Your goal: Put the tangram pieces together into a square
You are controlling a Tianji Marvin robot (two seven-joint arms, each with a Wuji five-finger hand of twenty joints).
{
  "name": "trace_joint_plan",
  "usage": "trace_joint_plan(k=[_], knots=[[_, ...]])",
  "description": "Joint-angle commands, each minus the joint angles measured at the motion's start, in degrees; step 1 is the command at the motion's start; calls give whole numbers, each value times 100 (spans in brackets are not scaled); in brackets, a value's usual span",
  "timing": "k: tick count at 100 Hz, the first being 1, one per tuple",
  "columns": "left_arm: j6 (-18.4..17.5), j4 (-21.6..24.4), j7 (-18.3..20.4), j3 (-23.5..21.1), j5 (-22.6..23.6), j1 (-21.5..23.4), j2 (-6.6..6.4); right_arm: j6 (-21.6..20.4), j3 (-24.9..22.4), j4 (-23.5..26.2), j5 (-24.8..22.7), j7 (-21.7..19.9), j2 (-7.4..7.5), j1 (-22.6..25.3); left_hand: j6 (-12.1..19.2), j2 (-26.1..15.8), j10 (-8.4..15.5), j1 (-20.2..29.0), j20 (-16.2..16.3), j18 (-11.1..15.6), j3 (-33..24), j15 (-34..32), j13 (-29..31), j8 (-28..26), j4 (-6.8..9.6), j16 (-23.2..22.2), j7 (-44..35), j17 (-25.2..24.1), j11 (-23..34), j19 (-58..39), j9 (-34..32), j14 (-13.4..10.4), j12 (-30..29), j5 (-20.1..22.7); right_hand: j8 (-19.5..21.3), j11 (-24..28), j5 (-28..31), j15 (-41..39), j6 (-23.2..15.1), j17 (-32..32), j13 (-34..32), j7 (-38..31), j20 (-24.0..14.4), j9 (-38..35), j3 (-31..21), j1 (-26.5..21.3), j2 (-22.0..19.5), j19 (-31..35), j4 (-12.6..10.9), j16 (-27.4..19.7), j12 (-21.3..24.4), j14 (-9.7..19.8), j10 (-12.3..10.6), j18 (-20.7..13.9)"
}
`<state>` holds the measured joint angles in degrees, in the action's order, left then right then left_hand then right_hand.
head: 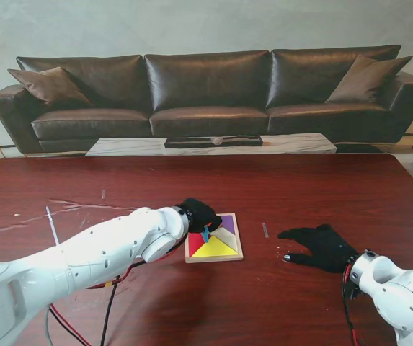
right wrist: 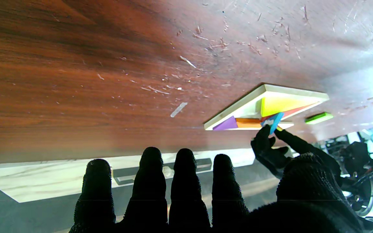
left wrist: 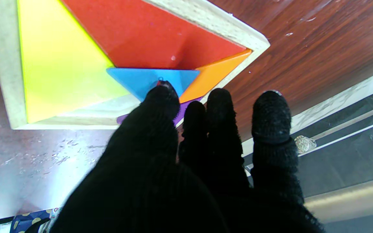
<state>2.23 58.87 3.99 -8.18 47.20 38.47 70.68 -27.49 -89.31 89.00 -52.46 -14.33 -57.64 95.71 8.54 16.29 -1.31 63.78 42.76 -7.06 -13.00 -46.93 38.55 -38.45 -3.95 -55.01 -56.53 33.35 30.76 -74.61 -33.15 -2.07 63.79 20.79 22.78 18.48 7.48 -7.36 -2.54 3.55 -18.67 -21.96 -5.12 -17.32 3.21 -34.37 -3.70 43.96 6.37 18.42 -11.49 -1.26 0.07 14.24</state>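
Already, the wooden tray [head: 236,251] near the table's middle is partly filled: yellow, red, orange and purple pieces lie flat. The blue triangle [left wrist: 152,81] is held tilted over them, pinched by the left hand [head: 200,214]. A green piece [right wrist: 318,117] waits beside the tray. The right hand [head: 320,245] hovers spread, holding nothing.

Worktop [head: 336,194]: dark red-brown wood grain, pale scratches. Tray [head: 238,249]: light unpainted wood. Pieces in the tray: yellow triangle [head: 217,249], red triangle [head: 194,244], purple piece [head: 227,224], orange piece [left wrist: 210,76]. Blue triangle [left wrist: 147,79]: in the left hand. Green piece [right wrist: 318,117] on the worktop. Both robot hands, left [head: 197,214] and right [head: 320,246]: black knit gloves. Arms [head: 98,249]: white. Sofa [head: 206,94]: dark brown leather.
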Motion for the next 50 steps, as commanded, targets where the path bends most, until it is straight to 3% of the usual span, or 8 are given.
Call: trace_joint_plan(k=[1, 15, 17, 29, 50], knots=[[-35, 11, -3, -20, -14, 3, 11, 8, 18, 15, -30, 4, -16, 44, 79, -160, -196, 268, 104, -142, 122, 119, -175, 114, 144, 72, 82, -9, -59, -56, 139, 71, -202, 220, -97, 35, -206, -9, 27, 60, -166, -9, 96, 4, -52, -145, -17, 55, -155, 53, -36, 96, 9, 110], [-86, 16, 27, -34, -63, 18, 5, 8, 23, 2, -33, 19, -18, 40, -5, -232, -262, 250, 121, -167, 273, 179, -250, 417, 163, 360, 427, -53, -62, -33, 290, 106, -634, 546, -101, 35, -212, -6, 22, 65, -162, -9, 97, 11, -48, -148, -17, 53, -154, 52, -35, 90, 5, 105], [-100, 9, 18, -37, -67, 23, 7, 9, 25, 1, -32, 19, -17, 39, 1, -241, -146, 233, 123, -167, 295, 199, -259, 439, 160, 377, 455, -56, -71, -32, 272, 115, -696, 562, -101, 35, -211, -7, 25, 66, -164, -10, 98, 10, -47, -148, -15, 52, -153, 52, -35, 89, 8, 105], [-159, -26, -15, -42, -106, 41, 25, 12, 34, -8, -33, 16, -17, 34, 69, -301, -129, 224, 144, -167, 430, 303, -300, 501, 178, 475, 568, -112, -43, 9, 357, 152, -1078, 634, -102, 34, -213, -8, 27, 65, -167, -11, 97, 18, -47, -153, -19, 53, -153, 52, -35, 86, 42, 111], [-277, -70, -64, -52, -152, 73, 37, 15, 27, -5, -33, 11, -16, 36, 147, -316, -61, 202, 148, -169, 466, 391, -345, 525, 178, 527, 576, -161, -127, 42, 296, 177, -1241, 741, -103, 39, -210, -9, 26, 66, -167, -13, 98, 21, -46, -160, -20, 53, -152, 53, -37, 91, 55, 111]])
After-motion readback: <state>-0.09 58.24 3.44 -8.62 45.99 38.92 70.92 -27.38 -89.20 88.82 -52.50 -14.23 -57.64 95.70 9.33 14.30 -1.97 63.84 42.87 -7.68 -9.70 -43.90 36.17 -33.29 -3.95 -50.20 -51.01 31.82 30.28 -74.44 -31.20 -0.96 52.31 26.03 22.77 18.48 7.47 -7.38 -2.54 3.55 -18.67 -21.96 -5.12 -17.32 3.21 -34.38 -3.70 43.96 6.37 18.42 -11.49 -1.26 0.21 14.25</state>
